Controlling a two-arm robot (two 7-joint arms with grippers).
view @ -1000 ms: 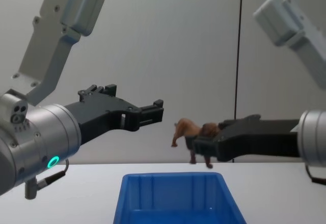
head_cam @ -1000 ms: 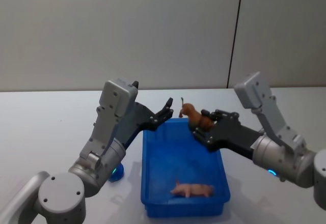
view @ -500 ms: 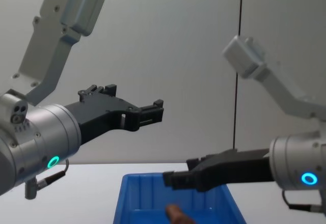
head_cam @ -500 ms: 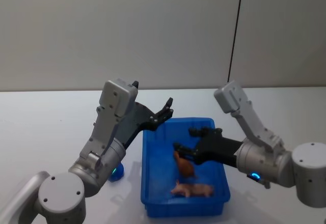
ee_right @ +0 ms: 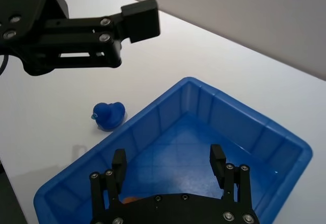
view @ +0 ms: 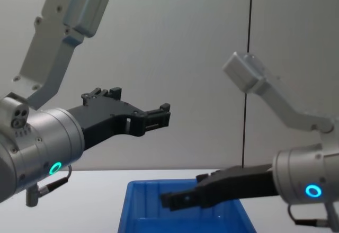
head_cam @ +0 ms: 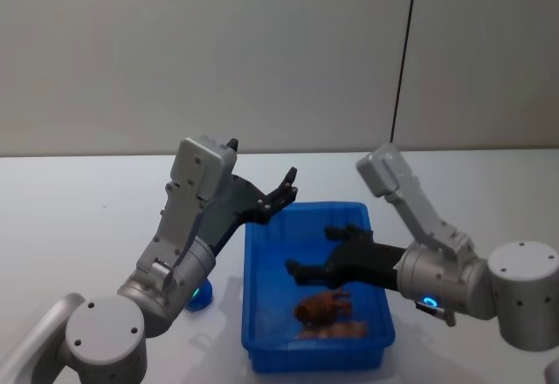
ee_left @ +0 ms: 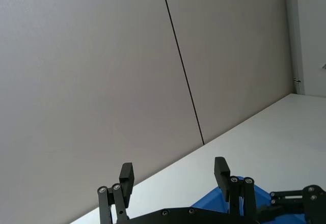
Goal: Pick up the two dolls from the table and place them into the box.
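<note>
Stretched low over box (head_cam: 255, 314) with right gripper (head_cam: 297, 270), jaws wide, empty. Raised by far left corner with left gripper (head_cam: 286, 188), likewise spread. Inside box, near front wall: brown doll (head_cam: 321, 305) against pink doll (head_cam: 348, 332).

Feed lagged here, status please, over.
Right gripper open, empty, low over box. Left gripper open, raised near far-left corner. Brown doll, pink doll both in box. Small blue toy outside, not obstructing.

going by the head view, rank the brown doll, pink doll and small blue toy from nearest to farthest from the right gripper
1. brown doll, in the box, just below the right gripper.
2. pink doll, partly under it, by the box's near wall.
3. small blue toy, on the table outside the box's left wall.
</note>
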